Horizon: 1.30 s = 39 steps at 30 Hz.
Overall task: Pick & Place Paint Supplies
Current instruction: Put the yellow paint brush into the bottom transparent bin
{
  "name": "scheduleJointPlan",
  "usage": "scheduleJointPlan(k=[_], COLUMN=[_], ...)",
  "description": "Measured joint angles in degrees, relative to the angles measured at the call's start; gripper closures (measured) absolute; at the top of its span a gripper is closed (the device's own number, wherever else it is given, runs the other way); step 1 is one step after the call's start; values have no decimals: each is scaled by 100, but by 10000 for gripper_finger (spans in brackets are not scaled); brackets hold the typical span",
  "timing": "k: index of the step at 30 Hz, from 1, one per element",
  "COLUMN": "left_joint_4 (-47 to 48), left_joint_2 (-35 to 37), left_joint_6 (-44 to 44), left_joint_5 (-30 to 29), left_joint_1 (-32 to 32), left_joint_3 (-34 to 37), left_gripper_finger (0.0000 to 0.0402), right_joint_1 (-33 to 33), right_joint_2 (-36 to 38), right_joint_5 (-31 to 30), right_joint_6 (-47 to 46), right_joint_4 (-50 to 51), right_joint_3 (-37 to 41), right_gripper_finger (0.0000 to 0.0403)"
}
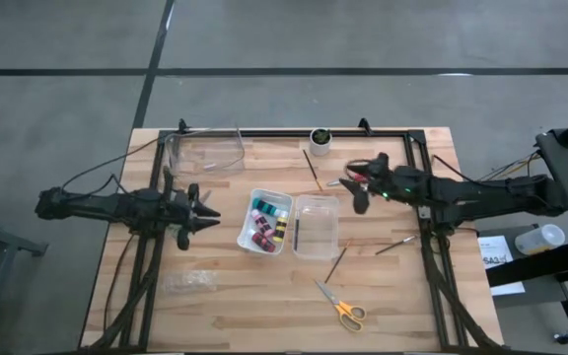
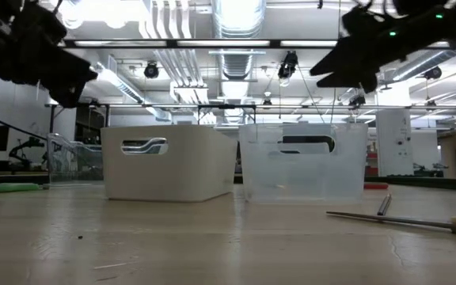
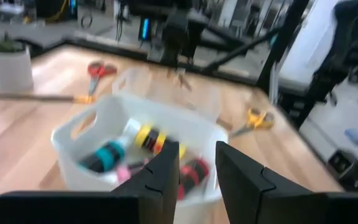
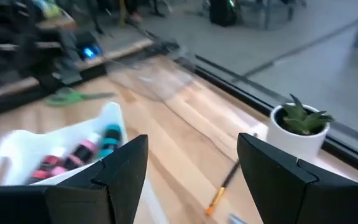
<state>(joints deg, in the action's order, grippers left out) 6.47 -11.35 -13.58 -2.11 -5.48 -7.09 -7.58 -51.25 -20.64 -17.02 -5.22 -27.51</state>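
The pale wooden worktop [image 1: 225, 296], framed by a black rail, has its widest bare stretch along the near edge, where only a small clear plastic bag [image 1: 189, 283] lies at the left and the yellow-handled scissors [image 1: 341, 307] toward the right. At the far left corner sits a clear, empty plastic tub [image 1: 205, 151]. The left claw [image 1: 205, 213] hangs above the worktop with green-handled scissors under it, its two dark fingers [image 3: 166, 174] a narrow gap apart and holding nothing; it points at the white plastic bin [image 1: 265, 221] just beside it. That bin holds the small paint bottles [image 1: 262, 225], teal, pink, red and yellow-and-black, lying packed together. Touching the white bin's right side is a clear plastic bin [image 1: 316, 226] with one thin dark brush [image 1: 297, 233] inside. Behind the bins a wooden-handled brush [image 1: 312, 170] lies on the boards near a small white pot with a green plant [image 1: 320, 139] at the far rail. The right claw [image 1: 351, 191] hovers above the clear bin's far right corner, fingers [image 4: 123, 171] spread wide and empty, red-handled scissors [image 1: 360, 172] just behind it. Two more thin brushes [image 1: 336, 263] [image 1: 398, 244] lie loose right of the clear bin.
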Motion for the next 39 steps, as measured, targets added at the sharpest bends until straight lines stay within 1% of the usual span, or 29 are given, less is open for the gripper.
scheduleJointPlan(k=[3, 8, 13, 15, 20, 23, 28, 31, 35, 39], left_joint_4=[404, 1151, 1855, 1881, 1876, 1876, 1873, 1870, 1870, 1868], left_joint_2=[0, -2, -5, -4, -5, -8, -9, -9, -9, -11], left_joint_6=[0, 0, 0, 0, 0, 0, 1, 0, 0, 0], left_joint_5=[0, -1, 0, 6, 17, 17, 17, 17, 17, 17], left_joint_1=[0, -2, -2, -4, -4, -4, -4, -4, -4, -4], left_joint_3=[0, 2, 2, 0, 0, 0, 0, 0, 0, 0], left_gripper_finger=[294, 294, 294, 294, 294, 294, 294, 294, 294, 294], right_joint_1=[-260, -658, -949, -1084, -1383, -1446, -1435, -1409, -1393, -1346], right_joint_2=[-758, -1883, -2920, -3344, -4342, -4828, -5398, -5590, -5702, -5811], right_joint_5=[-9, -4, 30, 138, 315, 371, 446, 455, 460, 391], right_joint_6=[-72, -556, -580, -691, -1107, -1287, -1551, -1765, -1931, -1970], right_joint_4=[494, 1212, 1821, 2128, 3313, 3757, 4284, 4462, 4302, 3811], right_joint_3=[-610, -1678, -2719, -3152, -4178, -4613, -5089, -5164, -5064, -4800], right_gripper_finger=[159, 159, 159, 159, 159, 159, 159, 159, 159, 159])
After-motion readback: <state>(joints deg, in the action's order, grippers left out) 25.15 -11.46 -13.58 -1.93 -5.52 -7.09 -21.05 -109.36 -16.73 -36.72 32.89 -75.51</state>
